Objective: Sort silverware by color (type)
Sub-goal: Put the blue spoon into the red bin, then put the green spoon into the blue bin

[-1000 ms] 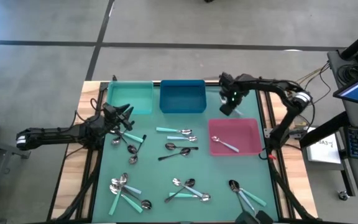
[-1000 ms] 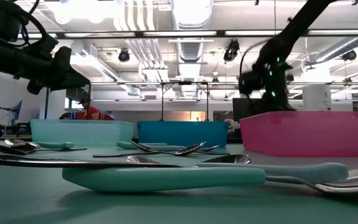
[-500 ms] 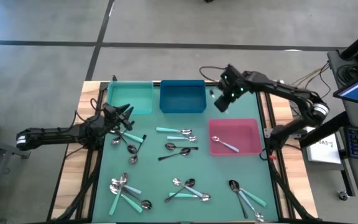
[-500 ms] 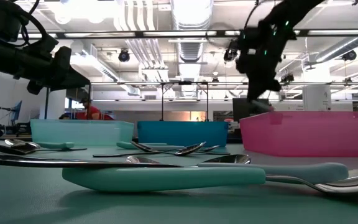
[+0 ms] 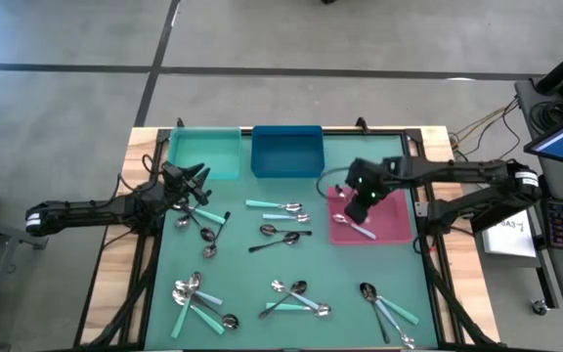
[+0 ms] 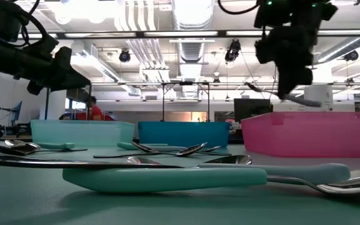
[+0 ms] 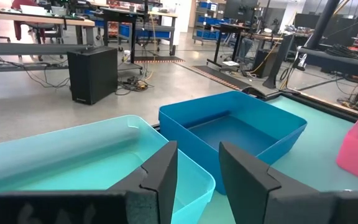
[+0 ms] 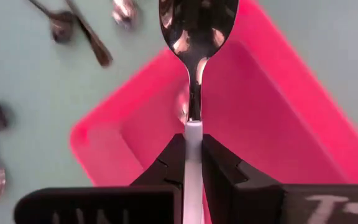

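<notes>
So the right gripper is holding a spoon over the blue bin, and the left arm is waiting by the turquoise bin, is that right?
Not quite. The right gripper does hold a spoon, but over the pink bin, not the blue bin. The high view shows it, and the right wrist view shows pink beneath the spoon. The left gripper does wait by the turquoise bin.

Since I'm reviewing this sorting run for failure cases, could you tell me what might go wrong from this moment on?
The right gripper pinches only the thin handle of a spoon over the pink bin; it might twist or slip before release. A spoon already in that bin lies underneath, so a drop could bounce off it and out. The left gripper hovers near the turquoise bin, above loose spoons it could nudge.
</notes>
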Available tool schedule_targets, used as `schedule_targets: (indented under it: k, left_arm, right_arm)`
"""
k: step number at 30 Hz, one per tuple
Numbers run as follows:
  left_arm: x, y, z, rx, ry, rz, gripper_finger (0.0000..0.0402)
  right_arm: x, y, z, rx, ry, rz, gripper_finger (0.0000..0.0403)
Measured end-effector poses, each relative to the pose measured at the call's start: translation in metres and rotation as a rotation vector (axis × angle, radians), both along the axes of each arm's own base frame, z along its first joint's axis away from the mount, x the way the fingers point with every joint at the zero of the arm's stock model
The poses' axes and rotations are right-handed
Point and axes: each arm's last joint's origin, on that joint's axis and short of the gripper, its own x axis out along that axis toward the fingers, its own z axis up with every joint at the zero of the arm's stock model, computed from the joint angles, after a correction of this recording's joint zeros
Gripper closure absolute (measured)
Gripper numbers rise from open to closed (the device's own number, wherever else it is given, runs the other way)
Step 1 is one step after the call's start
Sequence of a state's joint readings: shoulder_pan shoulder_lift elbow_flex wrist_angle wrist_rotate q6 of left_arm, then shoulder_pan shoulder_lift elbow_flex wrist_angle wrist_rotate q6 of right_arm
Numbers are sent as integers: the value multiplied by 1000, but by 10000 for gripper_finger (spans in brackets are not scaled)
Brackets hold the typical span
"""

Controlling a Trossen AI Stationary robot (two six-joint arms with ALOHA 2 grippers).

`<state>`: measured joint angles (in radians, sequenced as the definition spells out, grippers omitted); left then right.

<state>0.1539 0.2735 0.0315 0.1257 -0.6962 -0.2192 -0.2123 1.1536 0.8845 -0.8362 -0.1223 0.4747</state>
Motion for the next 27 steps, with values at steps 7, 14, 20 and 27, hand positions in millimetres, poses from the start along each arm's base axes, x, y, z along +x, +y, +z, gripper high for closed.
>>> schedule_targets:
  k: [7,14,20,27]
  left_arm:
    - [0,0,0,0,0,0,298]
    - [0,0,0,0,0,0,298]
    - [0,0,0,0,0,0,298]
    - [0,0,0,0,0,0,298]
  right_arm:
    - [-4,7,-28,20,122,-72,381]
    - [-1,6,-24,23,105,-82,358]
    - [4,6,-13,45,65,-69,296]
    - [22,3,8,33,-112,-46,264]
